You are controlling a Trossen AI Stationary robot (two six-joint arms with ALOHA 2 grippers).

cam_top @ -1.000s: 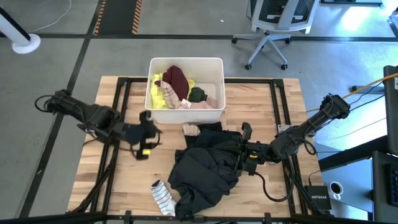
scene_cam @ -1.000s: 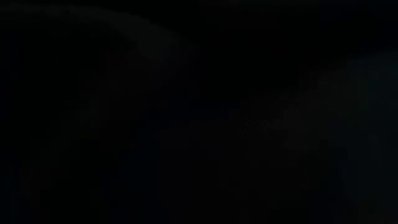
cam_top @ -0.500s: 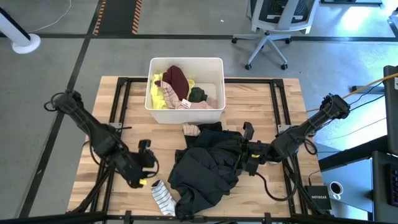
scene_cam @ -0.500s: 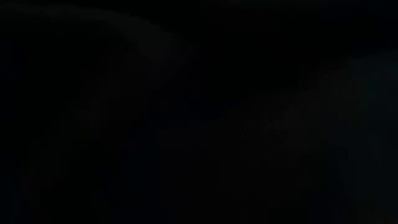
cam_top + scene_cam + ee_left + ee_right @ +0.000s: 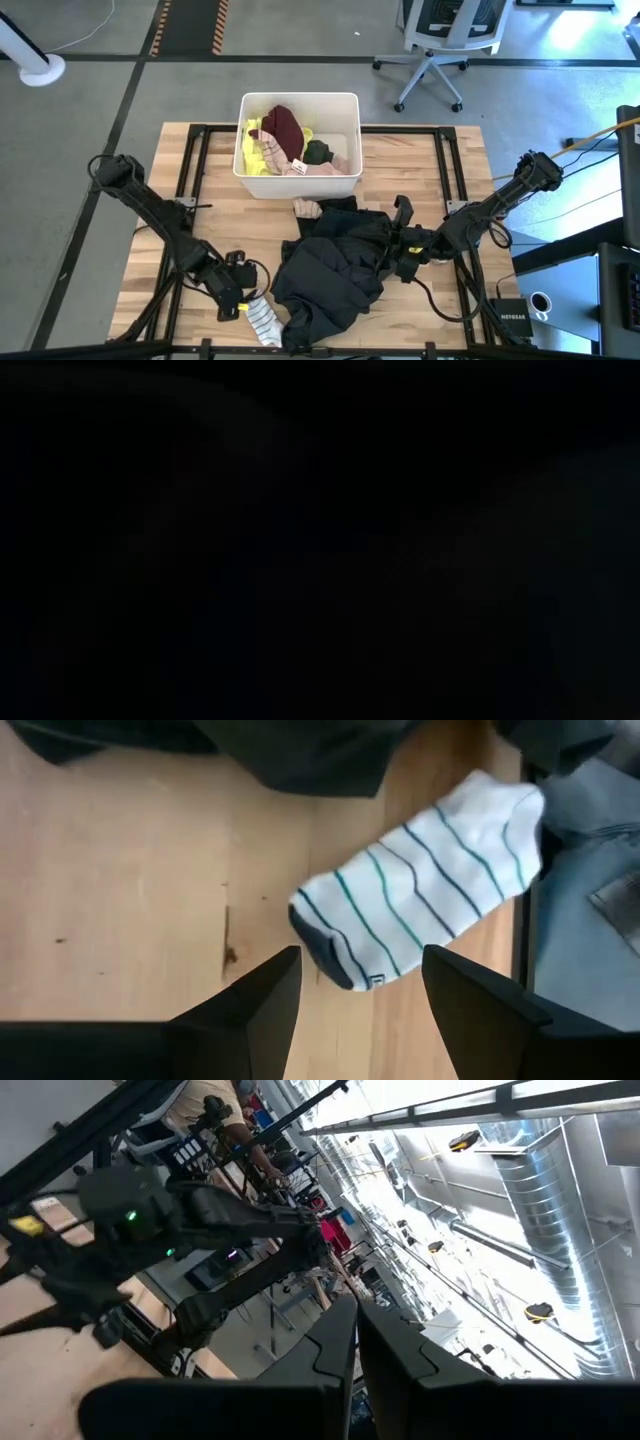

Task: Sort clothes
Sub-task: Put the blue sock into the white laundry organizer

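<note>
A grey-white striped sock (image 5: 420, 880) lies flat on the wood near the table's near edge; it also shows in the high view (image 5: 262, 318). My left gripper (image 5: 360, 975) is open just above it, one finger on each side of the sock's dark toe end, apart from it. It shows in the high view (image 5: 250, 297) too. A large pile of dark garments (image 5: 335, 265) lies at the table's middle. My right gripper (image 5: 390, 243) is shut high above the pile's right edge. The low view is wholly dark. My right gripper is held level high above the dark pile's right edge (image 5: 378, 245), pointing toward the table's left. It does not touch the cloth; nothing shows between its fingers (image 5: 340, 1340).
A white bin (image 5: 350, 100) at the table's far middle holds maroon, neon yellow, dark green and pale pink pieces. A small pale pink piece (image 5: 306, 208) lies on the table by the pile's far edge. Bare wood lies at the left and far right.
My left gripper has swung from the table's left middle toward the near edge, coming down to the striped sock, and stays open. The right arm and the clothes have kept still.
</note>
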